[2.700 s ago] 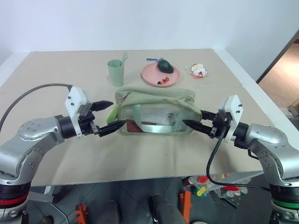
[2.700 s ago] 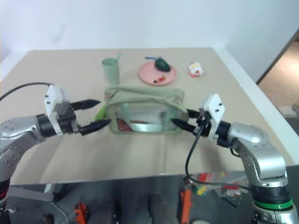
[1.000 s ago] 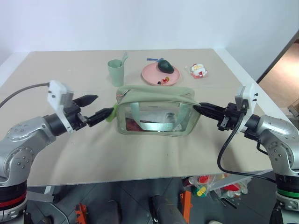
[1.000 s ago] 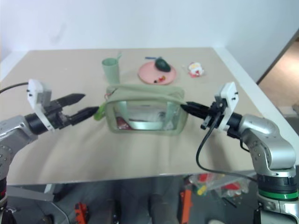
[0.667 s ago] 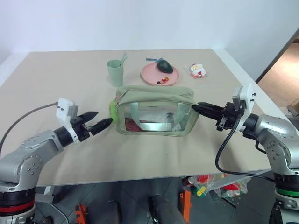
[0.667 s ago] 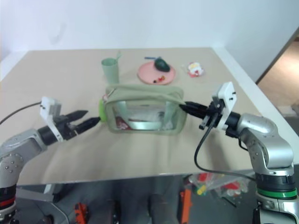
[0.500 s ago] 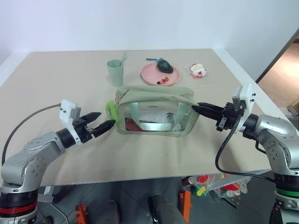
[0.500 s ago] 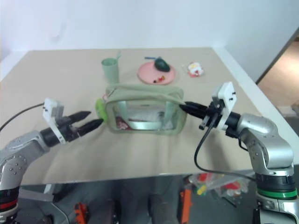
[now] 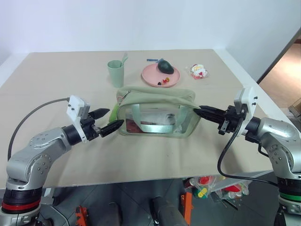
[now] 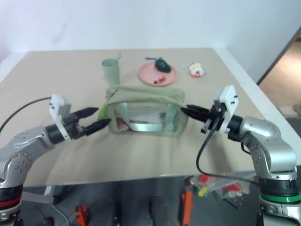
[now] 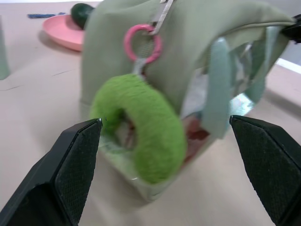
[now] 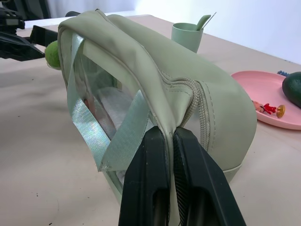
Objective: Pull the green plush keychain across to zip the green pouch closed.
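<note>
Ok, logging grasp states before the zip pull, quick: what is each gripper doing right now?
Left gripper: open, fingers either side of the green plush keychain, not gripping.
Right gripper: shut on the green pouch end.

A big tan table [image 9: 56, 84] holds a green pouch [image 9: 157, 113], cup [image 9: 115, 74], pink plate [image 9: 161, 75] and small toy [image 9: 199, 71].

The green pouch [image 9: 156, 112] stands on the table [image 9: 56, 84] between my two grippers. My left gripper [image 9: 107, 121] sits just to its left, fingers spread either side of the green plush keychain [image 11: 141, 125], which hangs from that end. My right gripper [image 9: 203, 113] pinches the pouch's right end. Behind the pouch stand a cup [image 9: 116, 73] to the left, a plate [image 9: 161, 75] bearing an avocado toy [image 9: 165, 67], and a small figure [image 9: 199, 71] further right.
</note>
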Robot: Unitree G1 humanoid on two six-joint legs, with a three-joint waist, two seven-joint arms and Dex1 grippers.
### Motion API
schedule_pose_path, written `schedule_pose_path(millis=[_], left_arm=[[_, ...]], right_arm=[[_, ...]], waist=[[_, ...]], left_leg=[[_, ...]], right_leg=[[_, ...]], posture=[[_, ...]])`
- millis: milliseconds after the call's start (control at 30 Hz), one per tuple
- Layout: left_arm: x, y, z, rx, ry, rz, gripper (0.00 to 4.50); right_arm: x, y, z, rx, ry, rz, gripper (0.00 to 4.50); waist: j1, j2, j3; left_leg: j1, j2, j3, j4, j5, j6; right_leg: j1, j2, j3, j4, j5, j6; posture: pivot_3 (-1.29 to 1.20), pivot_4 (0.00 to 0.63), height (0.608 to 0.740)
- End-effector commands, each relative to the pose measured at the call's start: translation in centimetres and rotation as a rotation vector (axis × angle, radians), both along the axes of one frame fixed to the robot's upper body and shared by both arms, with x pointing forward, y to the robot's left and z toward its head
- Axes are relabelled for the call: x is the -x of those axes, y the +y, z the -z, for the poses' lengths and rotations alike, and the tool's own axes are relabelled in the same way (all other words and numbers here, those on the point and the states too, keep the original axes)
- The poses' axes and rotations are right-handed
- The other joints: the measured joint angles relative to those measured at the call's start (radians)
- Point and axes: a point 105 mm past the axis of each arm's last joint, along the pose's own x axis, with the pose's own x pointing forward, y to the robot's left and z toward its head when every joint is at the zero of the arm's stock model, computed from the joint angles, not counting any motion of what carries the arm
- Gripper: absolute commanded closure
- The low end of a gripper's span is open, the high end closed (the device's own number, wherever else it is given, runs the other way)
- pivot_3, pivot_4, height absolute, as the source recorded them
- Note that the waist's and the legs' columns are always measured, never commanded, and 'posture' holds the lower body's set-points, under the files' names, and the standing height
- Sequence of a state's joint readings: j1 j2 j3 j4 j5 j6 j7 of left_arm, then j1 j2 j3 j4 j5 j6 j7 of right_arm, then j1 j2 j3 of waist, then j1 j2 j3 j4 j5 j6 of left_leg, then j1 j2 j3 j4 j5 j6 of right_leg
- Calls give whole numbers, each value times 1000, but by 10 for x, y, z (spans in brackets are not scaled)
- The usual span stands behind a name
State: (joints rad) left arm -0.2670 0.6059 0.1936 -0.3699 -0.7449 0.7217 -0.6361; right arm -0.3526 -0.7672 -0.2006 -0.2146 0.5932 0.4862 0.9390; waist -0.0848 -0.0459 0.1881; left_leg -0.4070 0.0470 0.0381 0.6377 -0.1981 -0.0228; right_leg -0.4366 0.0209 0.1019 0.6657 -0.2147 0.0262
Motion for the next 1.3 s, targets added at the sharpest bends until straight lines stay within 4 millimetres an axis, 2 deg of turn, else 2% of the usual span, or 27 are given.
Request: schedule_pose_path(millis=[33,233,500,533,633,833,867,933,1100,1200,1300], left_arm=[[4,5,-13,19,-39,1,684],[7,12,-15,13,-33,4,684],[2,18,-5,-4,-19,2,684],[1,17,-5,-1,-19,7,1207],[1,16,-3,-9,-23,23,2099],[0,14,-5,-20,-47,36,4218],[0,14,-5,-23,-48,36,4447],[-1,14,-7,-22,-56,37,4447],[9,10,-32,-16,-107,99,4447],[13,6,-69,-13,-191,140,4447],[13,-4,-97,4,-258,173,4447]], right_arm=[[6,4,-4,27,-28,-22,4500],[6,4,-4,33,-26,-18,4500],[5,5,-5,34,-32,-21,4500],[5,5,-5,34,-32,-21,4500],[5,5,-6,35,-34,-20,4500],[4,6,-7,36,-36,-17,4500],[4,6,-7,36,-36,-16,4500],[4,6,-7,37,-36,-16,4500],[3,5,-8,39,-37,-16,4500],[3,4,-8,44,-37,-16,4500],[2,3,-8,47,-36,-17,4500]], waist=[[0,0,0],[0,0,0],[0,0,0],[0,0,0],[0,0,0],[0,0,0],[0,0,0],[0,0,0],[0,0,0],[0,-1,0],[1,-1,0]], left_leg=[[0,0,0,0,0,0],[0,0,0,0,0,0],[0,0,0,0,0,0],[0,0,0,0,0,0],[0,0,0,0,0,0],[0,0,0,0,0,0],[0,0,0,0,0,0],[0,0,0,0,0,0],[0,0,0,0,0,0],[-1,0,0,0,0,0],[-1,0,0,0,0,0]], right_leg=[[0,0,0,0,0,0],[0,0,0,0,0,0],[0,0,0,0,0,0],[0,0,0,0,0,-1],[0,0,0,0,0,-1],[0,0,0,0,0,-1],[0,0,0,0,0,-1],[0,0,0,0,0,-1],[0,0,0,0,0,-1],[-1,0,0,0,0,-1],[-1,0,0,0,0,0]], posture=[[0,150,740],[0,150,740],[0,150,740],[0,150,740],[0,150,740],[0,150,740],[0,150,740],[0,150,740],[0,150,740],[0,150,740],[0,150,740]])
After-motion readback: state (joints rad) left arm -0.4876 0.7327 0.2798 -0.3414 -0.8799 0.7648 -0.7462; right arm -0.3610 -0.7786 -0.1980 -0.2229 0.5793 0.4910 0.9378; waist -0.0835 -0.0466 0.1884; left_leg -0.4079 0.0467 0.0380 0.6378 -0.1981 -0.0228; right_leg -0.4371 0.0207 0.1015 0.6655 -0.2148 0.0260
